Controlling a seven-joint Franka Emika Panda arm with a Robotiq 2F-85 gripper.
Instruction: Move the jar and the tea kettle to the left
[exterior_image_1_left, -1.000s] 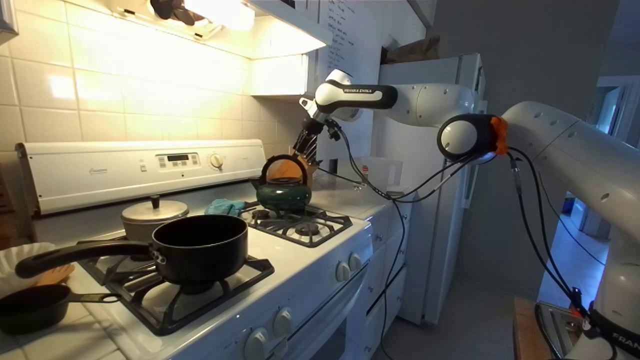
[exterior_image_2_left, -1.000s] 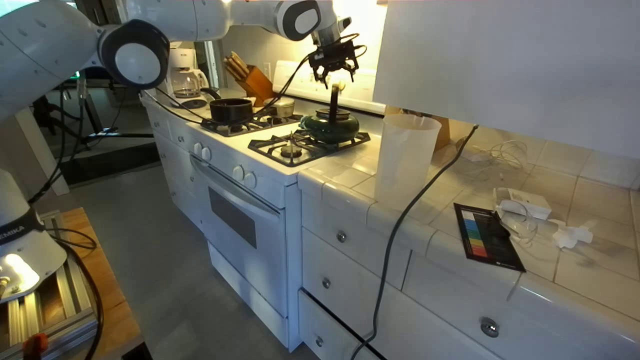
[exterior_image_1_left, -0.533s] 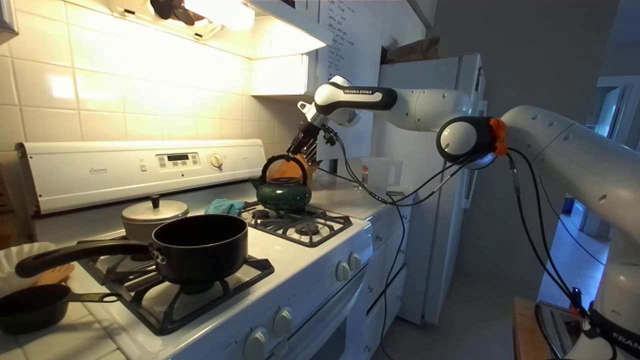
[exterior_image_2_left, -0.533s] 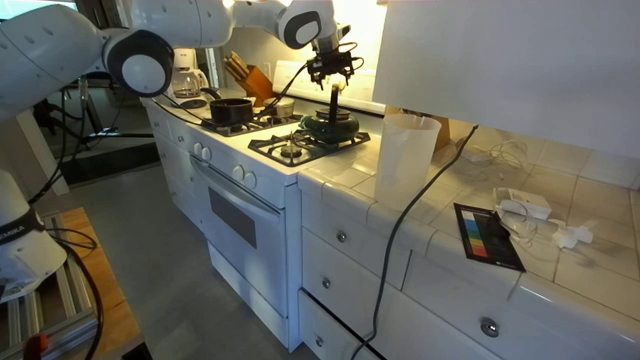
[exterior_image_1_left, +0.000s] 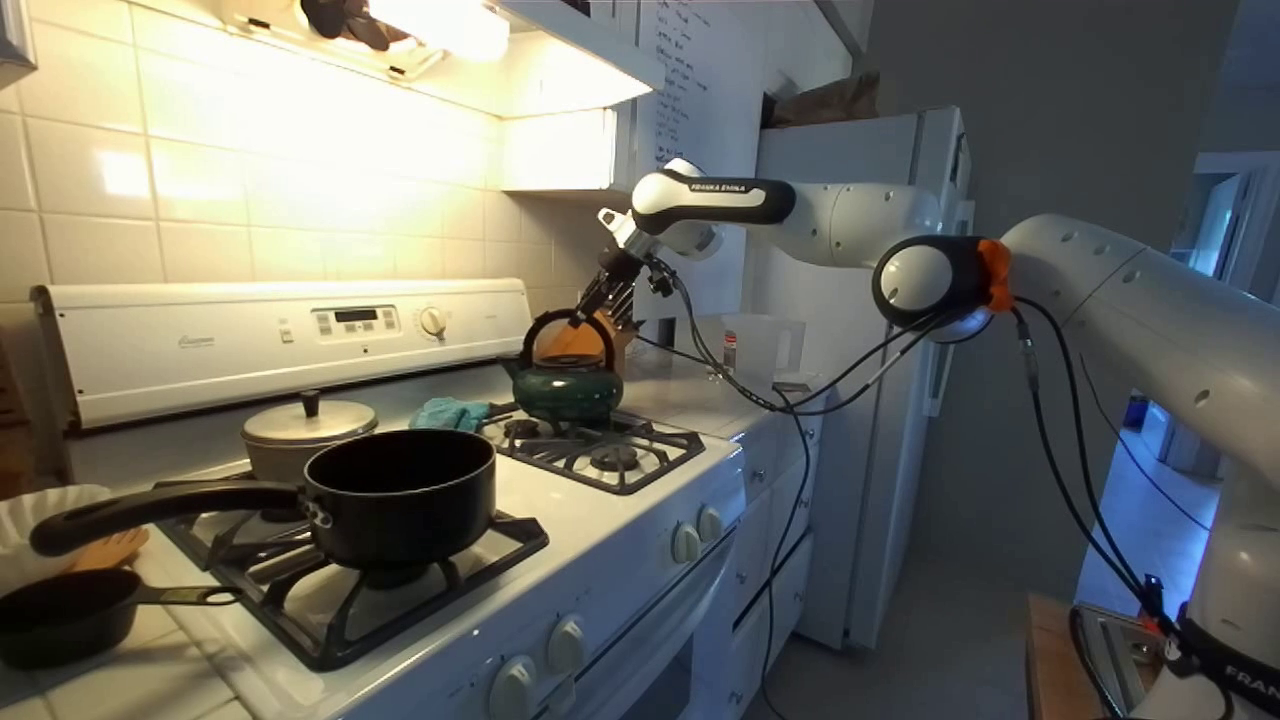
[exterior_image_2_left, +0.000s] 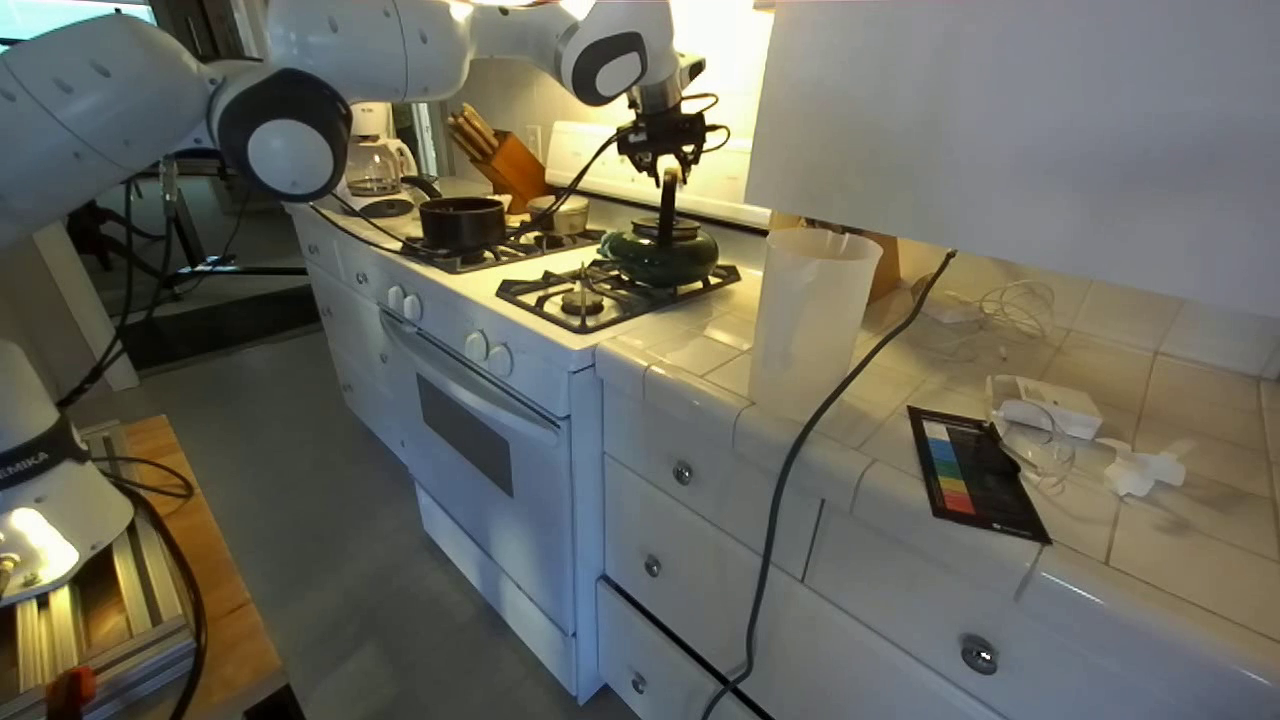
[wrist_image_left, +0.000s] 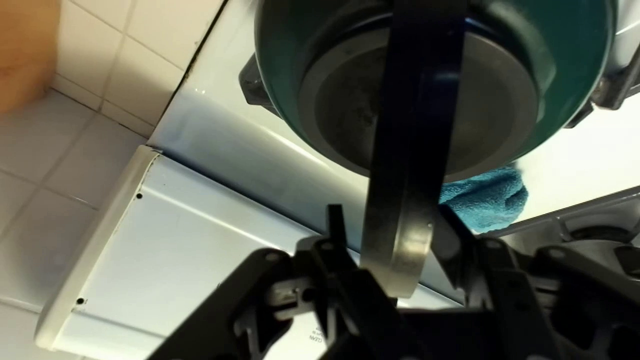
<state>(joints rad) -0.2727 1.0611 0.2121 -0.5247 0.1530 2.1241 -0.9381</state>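
Kettle (exterior_image_1_left: 570, 392): on one end of the stove (exterior_image_1_left: 545, 490).
Gripper (wrist_image_left: 391, 220): you have one finger (wrist_image_left: 336, 222) on each side of the kettle's handle (wrist_image_left: 417, 125); you can't tell if they squeeze it.
Black pot (exterior_image_1_left: 400, 505): fills the stove's other end, up front.
Silver pot (exterior_image_1_left: 285, 460): at the stove's back, same end.
Blue cloth (exterior_image_1_left: 445, 413): lies at the stove's back.
Wooden block (exterior_image_1_left: 621, 347): just beside the stove.

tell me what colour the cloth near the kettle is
The cloth is teal blue, best seen in the wrist view.
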